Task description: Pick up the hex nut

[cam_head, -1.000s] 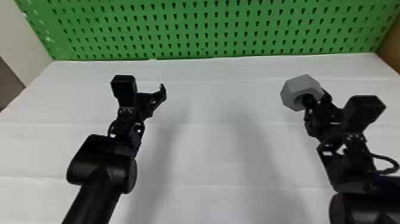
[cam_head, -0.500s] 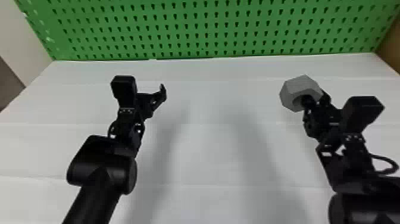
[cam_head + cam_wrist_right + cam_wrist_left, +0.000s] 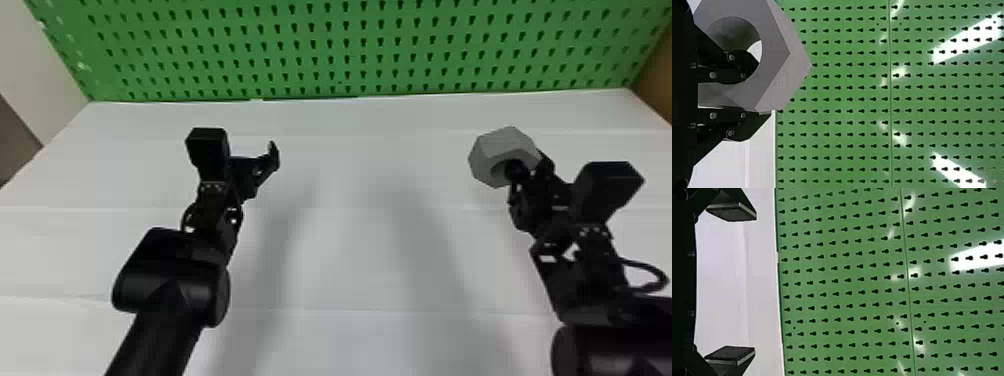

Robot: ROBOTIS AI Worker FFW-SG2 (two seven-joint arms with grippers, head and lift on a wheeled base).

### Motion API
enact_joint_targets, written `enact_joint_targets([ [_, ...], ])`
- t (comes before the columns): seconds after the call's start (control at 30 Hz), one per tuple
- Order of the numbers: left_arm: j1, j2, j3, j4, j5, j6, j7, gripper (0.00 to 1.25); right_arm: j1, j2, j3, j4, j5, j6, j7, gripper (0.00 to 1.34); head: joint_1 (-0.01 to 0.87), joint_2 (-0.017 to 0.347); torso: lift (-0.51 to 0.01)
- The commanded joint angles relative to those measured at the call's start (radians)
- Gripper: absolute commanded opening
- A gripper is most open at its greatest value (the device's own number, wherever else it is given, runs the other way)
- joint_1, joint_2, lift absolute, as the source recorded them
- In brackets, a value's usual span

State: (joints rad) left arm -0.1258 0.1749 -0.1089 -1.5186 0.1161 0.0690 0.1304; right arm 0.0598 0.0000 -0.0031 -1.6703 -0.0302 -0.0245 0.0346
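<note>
Gray hex nut [image 3: 492, 150] in right gripper [image 3: 530, 167], jaws clamped on its wall, one finger [image 3: 740, 72] through the hole, angled inward over white surface [image 3: 350, 250]. Left gripper [image 3: 255, 161] points forward, jaws wide.

The hex nut [image 3: 487, 150], matt grey, thick and six-sided with a wide round hole, is held in the right gripper [image 3: 530, 168], its wall gripped between one finger [image 3: 736, 70] inside the hole and another [image 3: 744, 126] against an outer side.

Workshop or lab, I can't tell which: green pegboard [image 3: 350, 52] at twelve o'clock, white table [image 3: 345, 260] running up to it.
</note>
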Motion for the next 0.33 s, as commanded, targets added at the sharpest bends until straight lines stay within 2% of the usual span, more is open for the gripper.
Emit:
enact_joint_targets([
  [0.0, 0.0, 0.0, 0.0, 0.0, 0.001, 0.0, 0.0, 1.16, 0.0, 0.001, 0.002, 0.003, 0.001, 0.0, -0.001, 0.29, 0.785, 0.149, -0.084],
  [0.3, 0.0, 0.0, 0.0, 0.0, 0.002, 0.0, 0.0, 1.16, -0.002, 0.001, 0.003, 0.007, 0.003, 0.0, 0.001, 0.29, 0.785, 0.149, -0.084],
])
